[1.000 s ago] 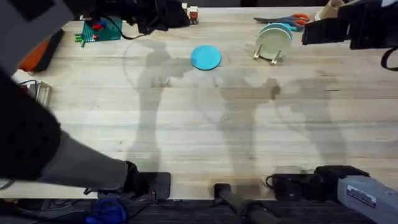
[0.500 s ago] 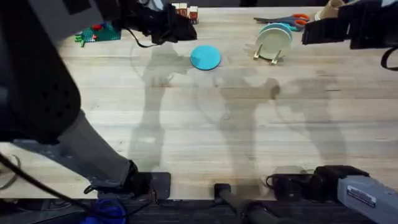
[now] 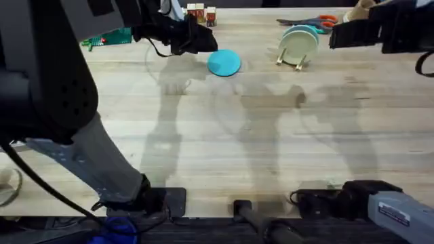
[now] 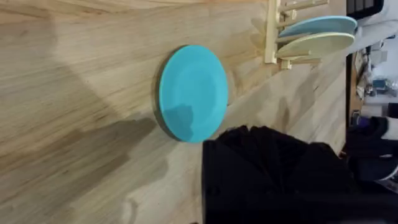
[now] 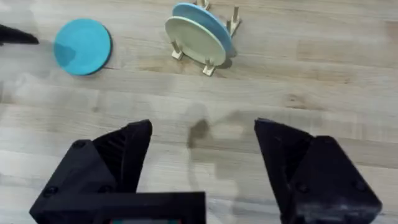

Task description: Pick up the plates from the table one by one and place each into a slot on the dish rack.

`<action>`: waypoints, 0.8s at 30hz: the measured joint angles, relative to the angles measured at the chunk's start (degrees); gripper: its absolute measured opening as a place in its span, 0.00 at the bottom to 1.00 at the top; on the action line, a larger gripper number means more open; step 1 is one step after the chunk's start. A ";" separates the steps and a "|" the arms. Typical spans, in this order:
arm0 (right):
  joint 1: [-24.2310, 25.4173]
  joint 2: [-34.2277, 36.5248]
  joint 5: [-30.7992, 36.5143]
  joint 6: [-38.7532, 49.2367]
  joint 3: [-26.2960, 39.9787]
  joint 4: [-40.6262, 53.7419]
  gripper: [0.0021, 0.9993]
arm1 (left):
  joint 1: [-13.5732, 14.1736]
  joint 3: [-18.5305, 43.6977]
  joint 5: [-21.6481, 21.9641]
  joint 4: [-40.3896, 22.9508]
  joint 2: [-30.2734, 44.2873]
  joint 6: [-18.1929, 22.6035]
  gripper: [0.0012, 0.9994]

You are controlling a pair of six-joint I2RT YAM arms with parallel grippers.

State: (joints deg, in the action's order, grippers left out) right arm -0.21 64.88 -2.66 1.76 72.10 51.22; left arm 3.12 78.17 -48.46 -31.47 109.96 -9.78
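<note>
Beside the left gripper (image 3: 203,41), finger state unreadable, turquoise plate (image 3: 224,62) lies flat on table (image 3: 217,142): likely light, stiff, slick; pinch its rim.

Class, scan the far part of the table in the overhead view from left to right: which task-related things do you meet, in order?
left gripper → turquoise plate lying flat on the table → dish rack holding a cream plate with a blue plate behind it.
</note>
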 joint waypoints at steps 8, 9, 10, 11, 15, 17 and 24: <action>0.00 0.01 0.00 0.00 0.00 0.00 1.00 | -0.01 0.00 1.58 0.01 0.10 0.52 0.04; 0.00 0.00 0.00 0.01 0.00 0.00 1.00 | -0.01 0.00 1.63 0.01 0.10 0.66 0.04; 0.00 0.00 0.00 0.02 0.00 0.00 1.00 | 0.01 0.00 1.72 0.01 0.12 0.83 0.04; 0.00 0.02 0.00 0.00 0.00 0.00 1.00 | -0.01 0.00 1.77 -0.02 0.14 0.92 0.04; 0.00 0.00 0.00 0.00 0.00 0.00 1.00 | -0.01 0.00 1.78 0.07 0.51 1.25 0.04; 0.00 0.00 0.00 0.00 0.00 0.00 1.00 | -0.01 0.00 1.77 0.27 0.95 1.29 0.04; 0.00 0.00 0.00 0.02 0.00 -0.02 1.00 | -0.01 0.00 1.77 0.51 4.19 1.46 0.04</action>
State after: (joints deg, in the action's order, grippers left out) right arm -0.21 64.88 -2.66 1.78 72.10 51.20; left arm 3.11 78.17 -46.70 -30.96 114.15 -8.32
